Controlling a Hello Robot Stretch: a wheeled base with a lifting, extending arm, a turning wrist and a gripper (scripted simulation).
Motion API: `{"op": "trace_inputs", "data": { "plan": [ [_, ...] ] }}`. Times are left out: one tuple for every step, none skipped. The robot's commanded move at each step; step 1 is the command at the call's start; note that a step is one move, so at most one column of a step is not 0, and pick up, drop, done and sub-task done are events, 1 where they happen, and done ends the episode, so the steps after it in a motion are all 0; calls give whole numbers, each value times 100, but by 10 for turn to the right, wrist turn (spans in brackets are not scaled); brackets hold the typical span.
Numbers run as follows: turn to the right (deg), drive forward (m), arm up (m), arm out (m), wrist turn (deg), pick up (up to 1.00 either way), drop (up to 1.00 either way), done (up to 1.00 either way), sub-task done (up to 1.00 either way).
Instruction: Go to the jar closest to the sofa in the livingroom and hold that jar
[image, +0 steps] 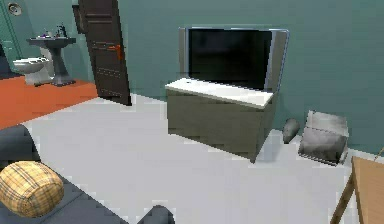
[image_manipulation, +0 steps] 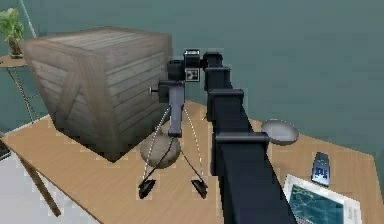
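Note:
On the wooden table (image_manipulation: 90, 170) in the arm side view, a small rounded grey-brown thing (image_manipulation: 166, 156), possibly the jar, sits just in front of a big wooden crate (image_manipulation: 100, 85). The dark arm (image_manipulation: 235, 130) reaches out over the table. The gripper (image_manipulation: 173, 184) hangs down from its far end, with its thin fingers (image_manipulation: 150, 182) on either side of that rounded thing. It holds nothing. The dark sofa (image: 85, 205) with a plaid cushion (image: 30, 188) fills the forward view's bottom left.
A grey bowl (image_manipulation: 280, 130), a remote (image_manipulation: 320, 166) and a printed sheet (image_manipulation: 320, 203) lie on the table right of the arm. Ahead stand a TV (image: 230, 57) on a cabinet (image: 215, 118), a box (image: 325, 137), a dark door (image: 105, 50) and a bathroom sink (image: 52, 45).

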Motion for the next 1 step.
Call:
{"op": "trace_inputs", "data": {
  "plan": [
    [0,0,0,0,450,0,0,0,0]
  ]
}}
